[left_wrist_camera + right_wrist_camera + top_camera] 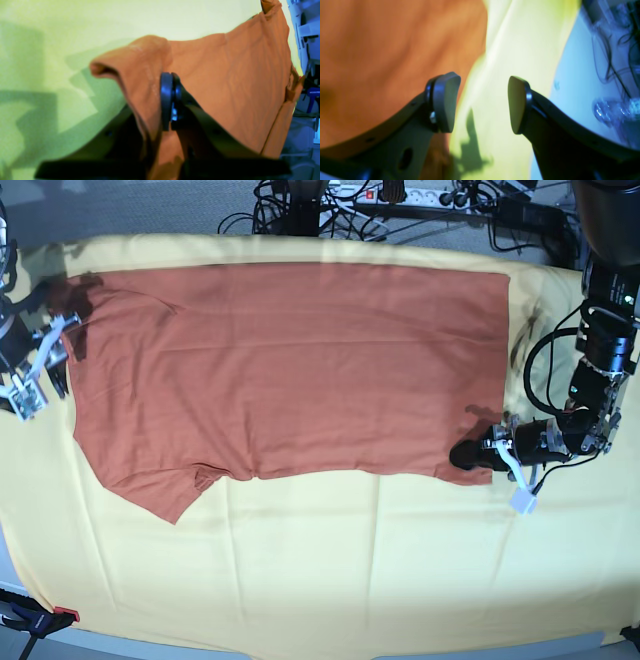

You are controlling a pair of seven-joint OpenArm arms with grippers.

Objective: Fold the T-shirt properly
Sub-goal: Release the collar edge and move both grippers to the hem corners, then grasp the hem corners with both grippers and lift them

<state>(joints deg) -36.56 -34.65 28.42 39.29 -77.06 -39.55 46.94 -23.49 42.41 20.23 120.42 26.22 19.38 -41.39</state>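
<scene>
On the bench [300, 580]: rust-orange short-sleeved cloth T-shirt [290, 370] folded in half lengthwise.
Left hand [171, 100]: clamped on T-shirt hem corner.
Right hand [483, 105]: apart, empty.

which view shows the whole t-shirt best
The base view: the T-shirt lies in full view, folded in half lengthwise, on the yellow cloth. The left wrist view shows a pinched corner and much of the T-shirt behind it, the right wrist view a blurred patch.

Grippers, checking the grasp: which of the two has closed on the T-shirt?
The left gripper, pinching the T-shirt at its lower corner; the right gripper stands open with nothing between its fingers.
</scene>
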